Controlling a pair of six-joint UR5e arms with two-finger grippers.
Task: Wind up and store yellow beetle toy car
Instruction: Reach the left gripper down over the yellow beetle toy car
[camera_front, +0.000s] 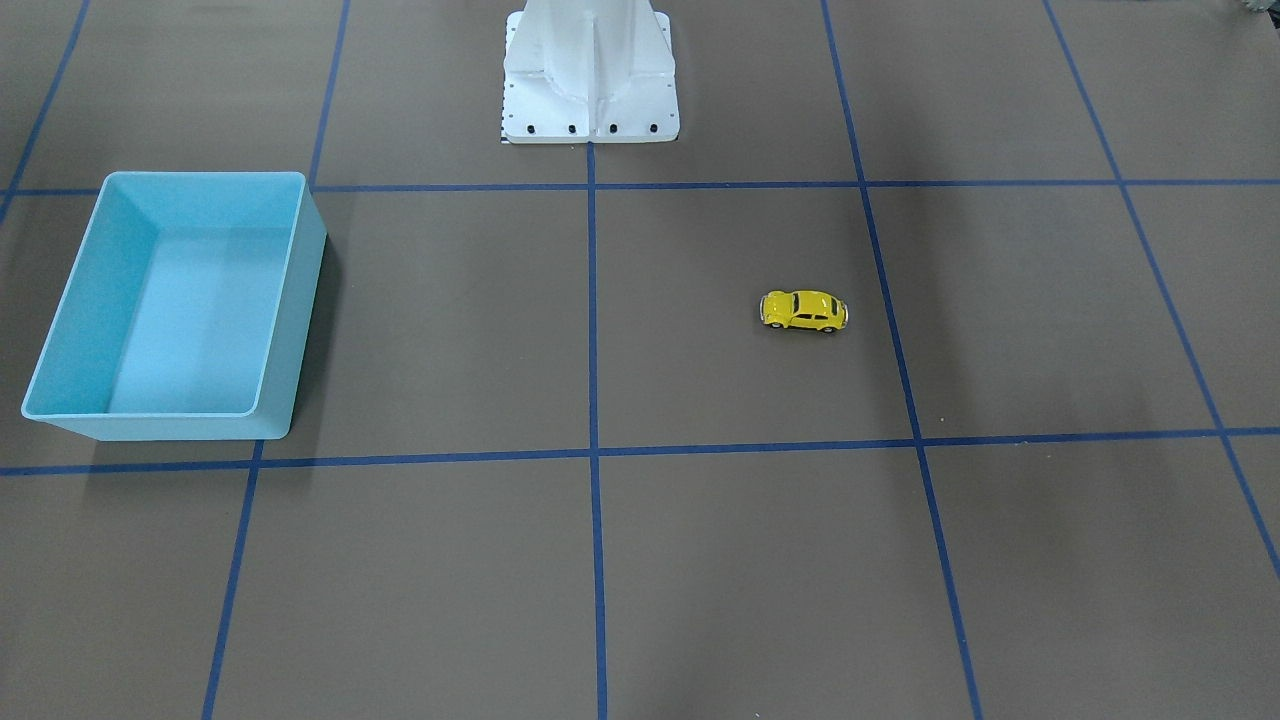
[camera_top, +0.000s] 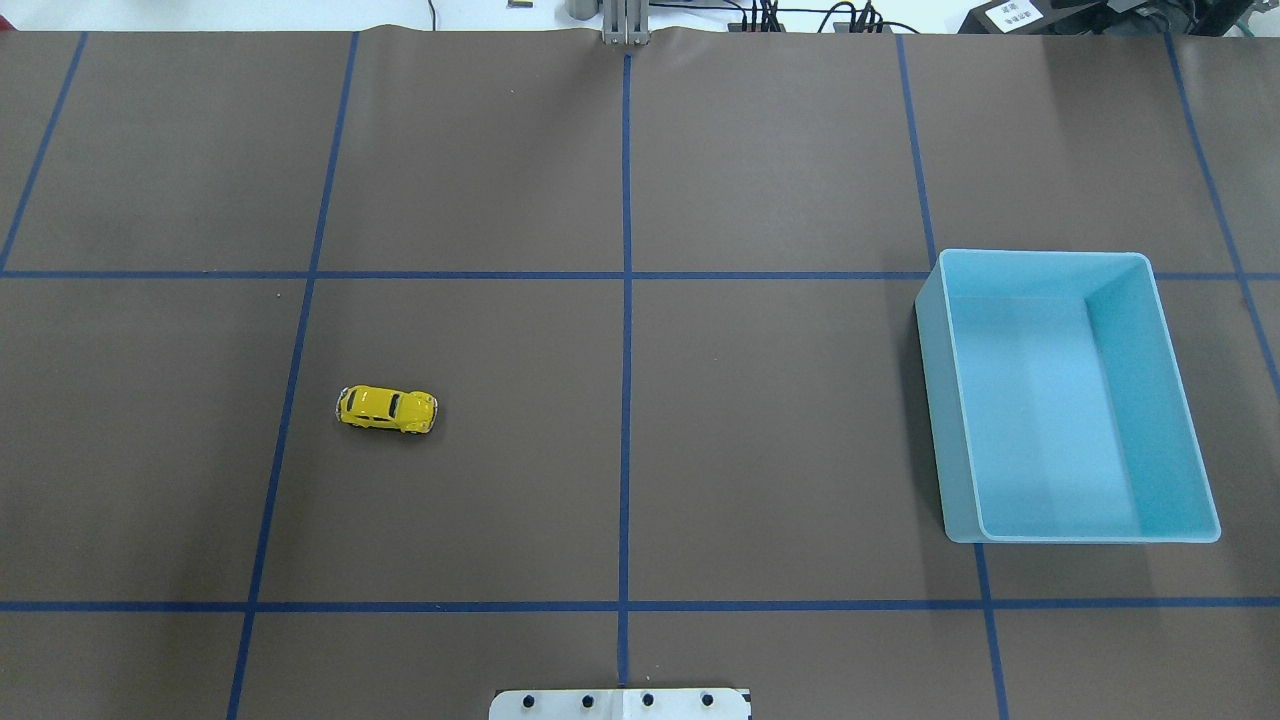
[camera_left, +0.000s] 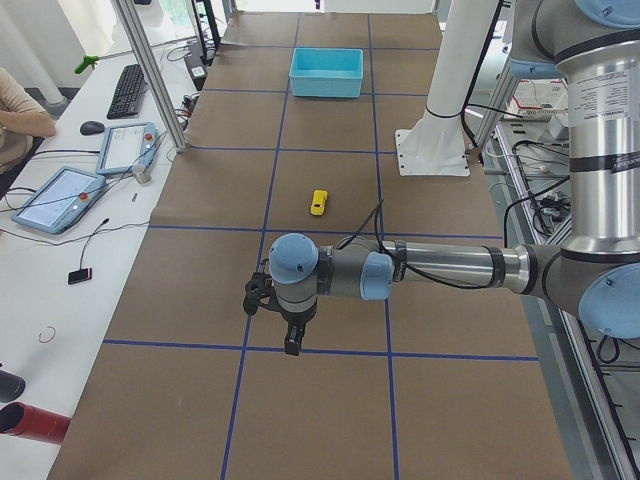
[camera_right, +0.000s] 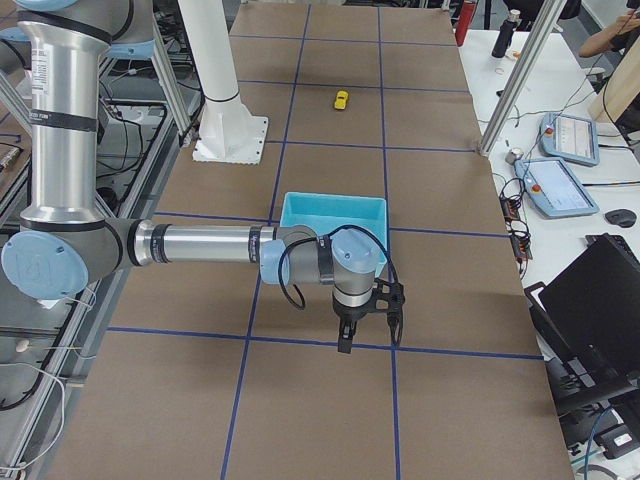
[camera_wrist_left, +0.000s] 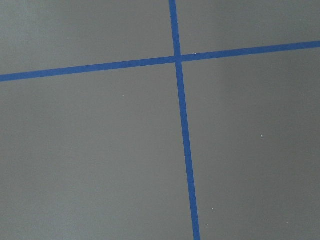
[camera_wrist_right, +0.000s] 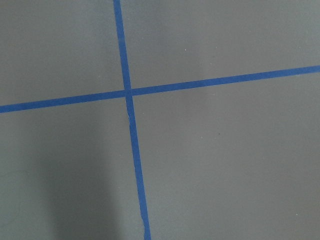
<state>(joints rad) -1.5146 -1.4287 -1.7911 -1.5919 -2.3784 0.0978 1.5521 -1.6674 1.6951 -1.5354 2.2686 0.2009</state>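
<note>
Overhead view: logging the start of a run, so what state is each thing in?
Toy car: upright on its wheels on the table, not held.
Bin: open side up, empty.
Left gripper: above the table, away from the car; open or shut unclear.
Right gripper: above the table near the bin; open or shut unclear.

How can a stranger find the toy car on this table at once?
Start from the brown table with blue tape lines. In its middle row, on the robot's left half, stands the yellow beetle toy car. It is tiny and bright yellow, unlike the large light-blue bin.
</note>
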